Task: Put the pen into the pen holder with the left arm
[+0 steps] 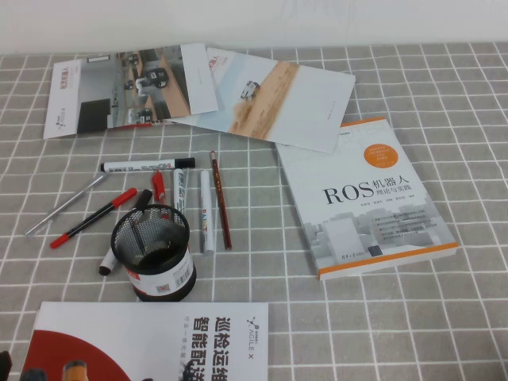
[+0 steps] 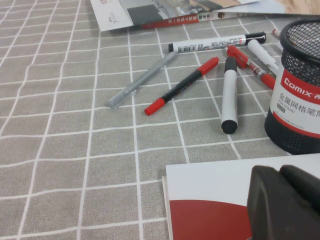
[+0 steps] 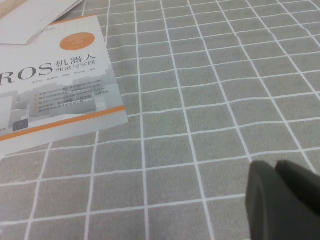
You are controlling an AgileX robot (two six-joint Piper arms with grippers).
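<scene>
Pen [image 1: 63, 206]: thin, flat on tabletop [image 1: 381, 317]; may slip or mix with markers.
Left gripper [image 2: 285, 202]: pressed together, far from pen.
Right gripper [image 3: 282, 197]: pressed together, away.

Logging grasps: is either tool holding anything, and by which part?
Nothing is held. The pen lies on the cloth, away from the left tool; the right tool hovers over bare cloth.

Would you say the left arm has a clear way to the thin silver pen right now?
Probably yes. The pen lies on the cloth, its far end right by a black-capped white marker, apart from the red-capped pen, nothing on it. The left gripper sits back over the booklet; the right gripper is far off.
</scene>
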